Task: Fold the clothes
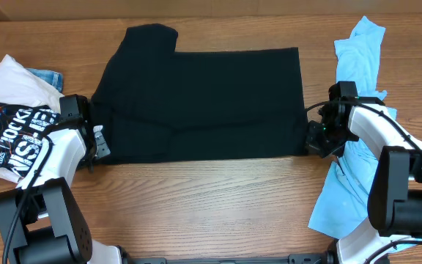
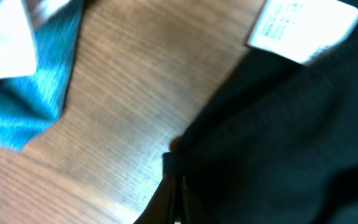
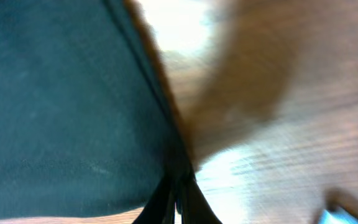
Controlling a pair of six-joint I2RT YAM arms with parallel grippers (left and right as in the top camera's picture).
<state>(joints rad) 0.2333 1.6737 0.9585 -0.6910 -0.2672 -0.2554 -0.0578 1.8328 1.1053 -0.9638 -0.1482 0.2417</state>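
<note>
Two tools gripped the black garment, a matte, soft cloth spread flat as a broad rectangle mid-worktop. The left tool was pinched closed on its lower left corner, near a white label. The right tool was pinched closed on its lower right edge. The worktop was brown, wood-grained. A crumpled blue cloth lay right and a printed white shirt left.

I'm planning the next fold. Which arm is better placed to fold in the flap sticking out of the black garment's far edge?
Left, probably. The flap of the black garment lies nearest the left gripper; the right gripper holds the opposite edge.
</note>
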